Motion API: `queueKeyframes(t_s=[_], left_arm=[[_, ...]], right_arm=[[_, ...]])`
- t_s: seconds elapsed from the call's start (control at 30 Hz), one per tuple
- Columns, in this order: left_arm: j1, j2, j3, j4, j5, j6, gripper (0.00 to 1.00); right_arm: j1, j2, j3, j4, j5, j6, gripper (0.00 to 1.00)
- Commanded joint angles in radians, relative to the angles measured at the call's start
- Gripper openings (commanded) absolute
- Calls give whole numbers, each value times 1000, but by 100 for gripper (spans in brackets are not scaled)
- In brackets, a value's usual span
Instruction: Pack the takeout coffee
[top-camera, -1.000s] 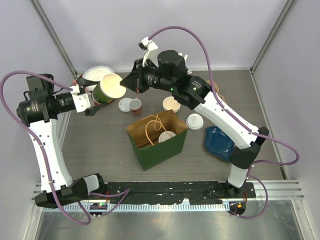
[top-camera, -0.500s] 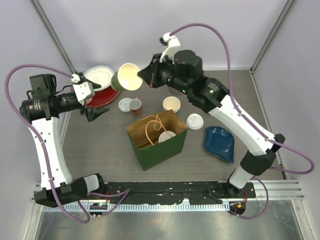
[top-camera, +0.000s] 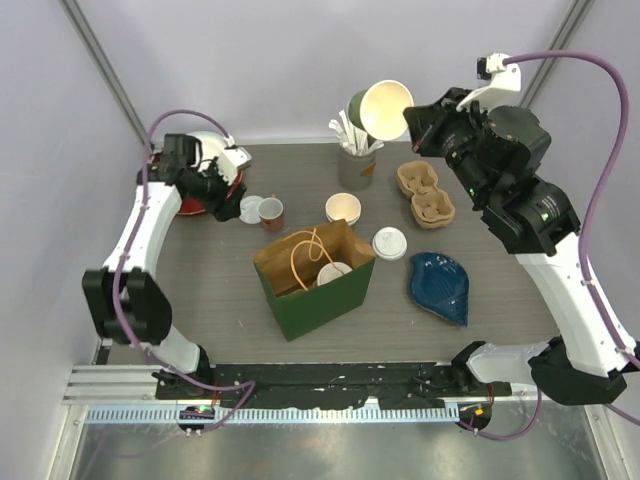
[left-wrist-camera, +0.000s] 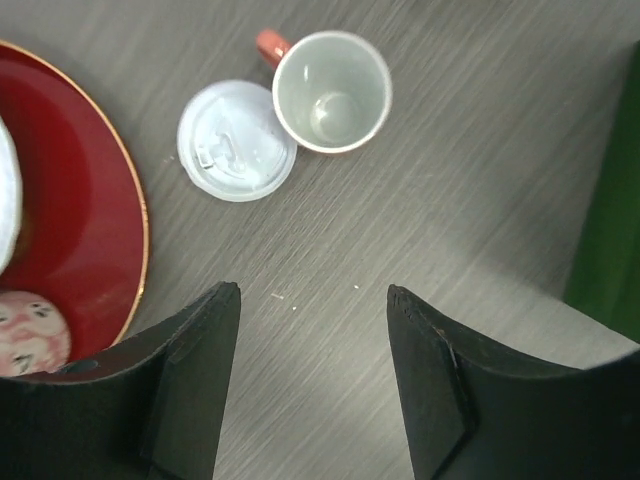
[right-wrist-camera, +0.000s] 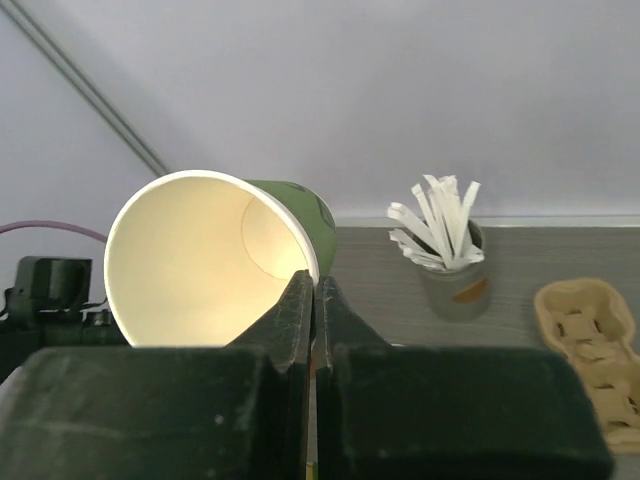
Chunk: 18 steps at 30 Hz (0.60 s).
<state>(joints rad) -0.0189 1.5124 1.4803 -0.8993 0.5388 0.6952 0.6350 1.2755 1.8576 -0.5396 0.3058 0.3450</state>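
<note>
**Item 1: right gripper** (right-wrist-camera: 312, 285). Its fingers are pressed together on the rim wall of one green cup (right-wrist-camera: 200, 260). The cup is held high over the back of the table (top-camera: 220, 290), tipped on its side with the cream inside facing the wrist camera.
Risk, in our judgement: the pinch takes only a thin strip of paper wall, so the cup could swivel or slip on the way to the paper bag (top-camera: 315, 285). The bag's mouth is narrow and a handle lies across it. A tilted cup may catch the edge and crumple or topple the bag.

**Item 2: left gripper** (left-wrist-camera: 313, 295). Its fingers (left-wrist-camera: 195, 350) are spread with nothing between them, over bare table beside the red plate (left-wrist-camera: 90, 200).
Risk: a white lid (left-wrist-camera: 237, 140) and the small red-and-white cup (left-wrist-camera: 332, 92) lie near, and a careless sweep would knock either.

**Count, as we see it:**
- Green cups: one certain, the held one. An open cup (top-camera: 343, 208) standing just behind the bag shows no green from above.
- White lids: three. The one above, a second lid (top-camera: 389, 242) on the table right of the bag, and a third lid (top-camera: 335, 270) inside the bag. We cannot tell whether a cup sits under that one.
- One each: bag, cardboard carrier (top-camera: 425, 192), stirrer pot (top-camera: 355, 165), blue dish (top-camera: 438, 287), red plate, red-and-white cup.
</note>
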Motion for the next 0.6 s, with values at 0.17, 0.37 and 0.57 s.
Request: queueKeyframes(t_s=[0.17, 0.37, 0.57], left_arm=[[-15, 323, 162, 16, -54, 76, 64], [-4, 400, 198, -98, 119, 441, 75], [2, 535, 299, -225, 115, 576, 72]], right_arm=[[-50, -44, -49, -127, 49, -60, 1], [-73, -51, -72, -164, 50, -64, 1], [-81, -71, -86, -181, 53, -66, 1]])
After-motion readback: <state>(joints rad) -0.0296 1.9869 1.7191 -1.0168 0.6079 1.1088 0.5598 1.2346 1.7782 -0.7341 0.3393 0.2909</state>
